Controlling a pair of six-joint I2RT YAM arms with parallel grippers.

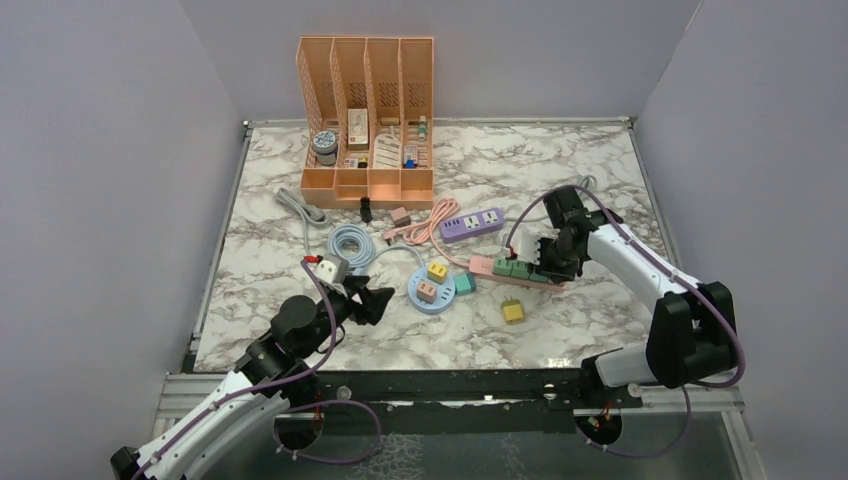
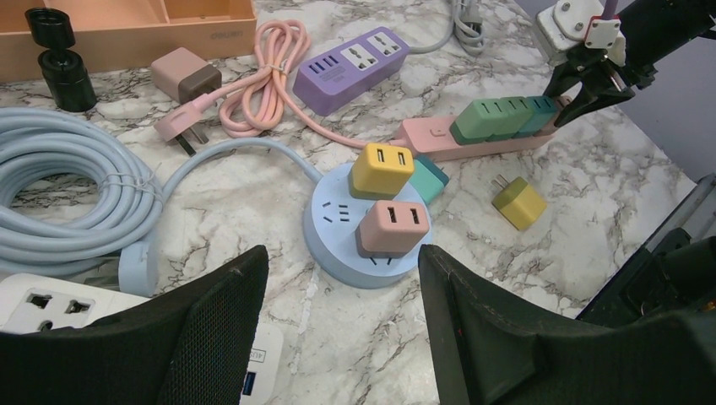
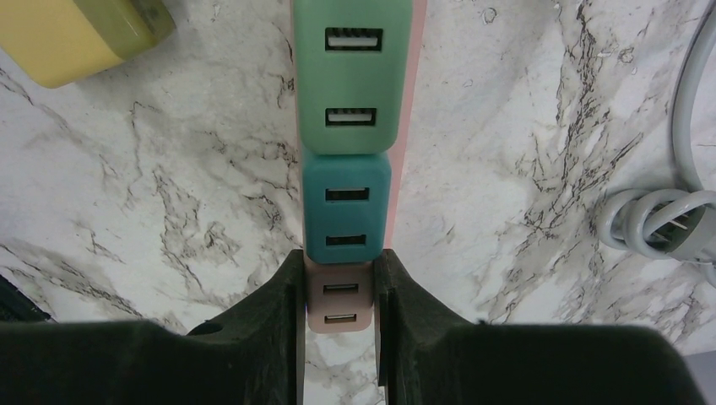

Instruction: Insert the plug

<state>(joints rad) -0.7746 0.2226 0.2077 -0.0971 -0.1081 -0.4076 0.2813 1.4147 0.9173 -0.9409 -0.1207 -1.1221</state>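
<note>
A pink power strip (image 1: 488,266) lies right of centre with a green plug (image 3: 352,76) and a teal plug (image 3: 346,207) seated in it. My right gripper (image 3: 339,263) is shut on a mauve two-port USB plug (image 3: 340,297), held in line right behind the teal plug at the strip's end; how deep it sits is hidden. The right gripper also shows in the top view (image 1: 553,262) and the left wrist view (image 2: 583,84). My left gripper (image 2: 342,321) is open and empty, raised well above the table near a round blue socket hub (image 2: 329,215).
The hub carries a yellow plug (image 2: 382,169) and a pink plug (image 2: 391,228). A loose yellow plug (image 1: 513,311) lies near the strip. A purple strip (image 1: 470,223), blue cable coil (image 2: 59,194), white strip (image 2: 51,308) and orange organizer (image 1: 367,110) are around.
</note>
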